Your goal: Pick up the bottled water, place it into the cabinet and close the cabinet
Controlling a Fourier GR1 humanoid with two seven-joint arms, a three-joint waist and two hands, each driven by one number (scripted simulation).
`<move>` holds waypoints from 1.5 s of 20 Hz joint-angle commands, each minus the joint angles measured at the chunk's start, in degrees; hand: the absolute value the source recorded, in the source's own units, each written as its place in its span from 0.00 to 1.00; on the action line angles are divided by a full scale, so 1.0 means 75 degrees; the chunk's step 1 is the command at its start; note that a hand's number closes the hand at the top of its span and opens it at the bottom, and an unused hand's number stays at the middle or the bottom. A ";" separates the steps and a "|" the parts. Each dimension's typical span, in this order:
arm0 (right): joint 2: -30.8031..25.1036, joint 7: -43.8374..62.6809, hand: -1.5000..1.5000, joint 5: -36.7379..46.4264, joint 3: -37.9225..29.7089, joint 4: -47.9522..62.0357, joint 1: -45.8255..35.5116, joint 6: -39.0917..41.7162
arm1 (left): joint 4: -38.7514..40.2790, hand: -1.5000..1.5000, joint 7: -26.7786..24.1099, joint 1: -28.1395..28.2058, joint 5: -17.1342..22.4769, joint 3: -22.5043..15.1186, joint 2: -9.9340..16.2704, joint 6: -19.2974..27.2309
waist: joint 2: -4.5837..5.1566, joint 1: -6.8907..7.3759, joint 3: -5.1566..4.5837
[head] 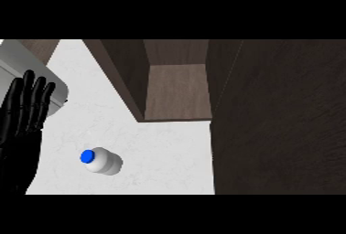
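Observation:
The bottled water [101,161] stands on the white counter [162,151], seen from above as a pale body with a blue cap. Beyond it is the brown cabinet [177,87], its inside open toward me, with its open door [277,119] filling the right side of the head view. At the view's left edge my left hand [24,109] rests open with fingers straight up, apart from the bottle. My right hand does not show.
A grey and white appliance [30,68] sits at the far left behind the left hand. The counter runs off the bottom of the view.

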 commanded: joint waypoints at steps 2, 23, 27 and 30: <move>-0.0247 0.0223 0.00 -0.0317 -0.0332 -0.0694 0.0212 0.0177 | -0.0702 0.00 -0.0015 0.0282 0.0501 -0.0461 0.0048 -0.0657 | 0.0189 0.0123 -0.0140; 0.0621 0.1292 0.00 -0.2250 0.1297 -0.1670 0.3297 0.0902 | -0.1399 0.00 0.1329 0.4250 0.4686 -0.0061 0.0682 -0.2695 | 0.0201 0.0160 -0.0140; 0.0581 0.1079 0.00 -0.2165 0.1407 -0.1657 0.3594 0.1010 | -0.1095 0.00 0.0533 0.4988 0.4217 -0.0033 0.0317 -0.3272 | 0.0197 0.0182 -0.0141; 0.0642 0.0577 0.00 -0.2072 0.1506 -0.1344 0.3755 0.1267 | -0.1294 0.00 0.0660 0.5103 0.3959 -0.0133 0.0212 -0.3347 | 0.0196 0.0184 -0.0138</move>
